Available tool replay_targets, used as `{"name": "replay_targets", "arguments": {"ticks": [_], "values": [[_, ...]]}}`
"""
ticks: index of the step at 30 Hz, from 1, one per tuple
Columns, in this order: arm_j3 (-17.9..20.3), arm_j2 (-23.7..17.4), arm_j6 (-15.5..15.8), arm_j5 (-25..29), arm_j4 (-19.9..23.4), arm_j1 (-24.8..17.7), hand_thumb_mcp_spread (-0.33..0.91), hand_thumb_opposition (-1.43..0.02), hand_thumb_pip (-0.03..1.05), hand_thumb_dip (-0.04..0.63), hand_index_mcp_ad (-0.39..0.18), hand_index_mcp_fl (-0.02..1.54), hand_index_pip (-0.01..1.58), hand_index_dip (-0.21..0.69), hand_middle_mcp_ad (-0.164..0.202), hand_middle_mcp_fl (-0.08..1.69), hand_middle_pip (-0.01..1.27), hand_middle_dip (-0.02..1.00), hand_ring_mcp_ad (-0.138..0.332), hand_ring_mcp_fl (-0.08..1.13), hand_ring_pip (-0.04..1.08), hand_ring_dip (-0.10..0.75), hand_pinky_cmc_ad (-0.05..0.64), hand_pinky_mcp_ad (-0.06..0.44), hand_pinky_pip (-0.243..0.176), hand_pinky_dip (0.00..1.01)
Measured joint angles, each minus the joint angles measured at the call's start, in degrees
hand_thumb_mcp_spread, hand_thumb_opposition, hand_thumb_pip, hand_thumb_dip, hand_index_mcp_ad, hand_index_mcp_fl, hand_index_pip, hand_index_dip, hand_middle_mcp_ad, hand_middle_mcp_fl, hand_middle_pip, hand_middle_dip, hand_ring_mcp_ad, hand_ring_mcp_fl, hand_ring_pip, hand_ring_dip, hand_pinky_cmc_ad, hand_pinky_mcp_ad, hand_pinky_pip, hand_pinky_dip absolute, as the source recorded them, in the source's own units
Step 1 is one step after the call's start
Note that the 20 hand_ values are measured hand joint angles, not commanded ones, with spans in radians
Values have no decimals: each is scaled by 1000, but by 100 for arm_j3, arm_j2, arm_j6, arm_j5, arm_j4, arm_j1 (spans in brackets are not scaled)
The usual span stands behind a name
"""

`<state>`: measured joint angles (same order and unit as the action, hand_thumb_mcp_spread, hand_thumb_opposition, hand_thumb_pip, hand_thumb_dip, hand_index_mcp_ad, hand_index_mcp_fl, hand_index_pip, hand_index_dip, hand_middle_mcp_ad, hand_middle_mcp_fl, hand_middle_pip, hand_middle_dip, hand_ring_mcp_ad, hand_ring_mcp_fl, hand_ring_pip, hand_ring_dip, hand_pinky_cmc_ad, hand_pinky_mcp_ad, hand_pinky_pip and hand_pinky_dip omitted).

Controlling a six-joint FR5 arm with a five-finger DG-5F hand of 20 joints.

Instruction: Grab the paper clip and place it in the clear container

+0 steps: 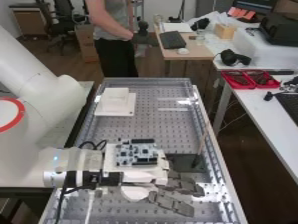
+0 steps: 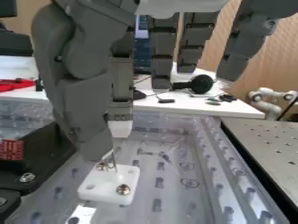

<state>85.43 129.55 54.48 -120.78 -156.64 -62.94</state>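
Observation:
In the high view the hand (image 1: 174, 186) is low over the near part of the bench, its dark fingers stretched toward the right side. The wrist view shows the hand (image 2: 83, 100) with its fingers hanging nearly straight and the thumb tip beside a thin metal wire piece (image 2: 114, 161), which looks like the paper clip. This wire stands up at a small white block (image 2: 106, 186) with screws. The thumb hides part of the wire, but no firm pinch shows. Under the hand lies a clear perforated tray-like surface (image 2: 174, 192).
A stacked white block (image 1: 116, 102) stands on the bench's far left part. A dark block (image 1: 185, 163) with a thin rod (image 1: 200, 147) is near the right rim. Black parts (image 2: 41, 162) with a red board lie beside the white block. A metal plate (image 2: 269, 145) borders the clear surface.

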Motion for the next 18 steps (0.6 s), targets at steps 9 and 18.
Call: {"name": "replay_targets", "arguments": {"ticks": [9,18], "values": [[54,-9,20,28,-3,-3,557,-880,445,253,-161,487,1091,87,68,295,129,304,68,113,131,86,330,278,99,195],[34,5,8,17,-1,-7,560,-880,447,253,-164,557,1145,87,68,295,129,304,68,113,131,86,330,278,99,195]]}}
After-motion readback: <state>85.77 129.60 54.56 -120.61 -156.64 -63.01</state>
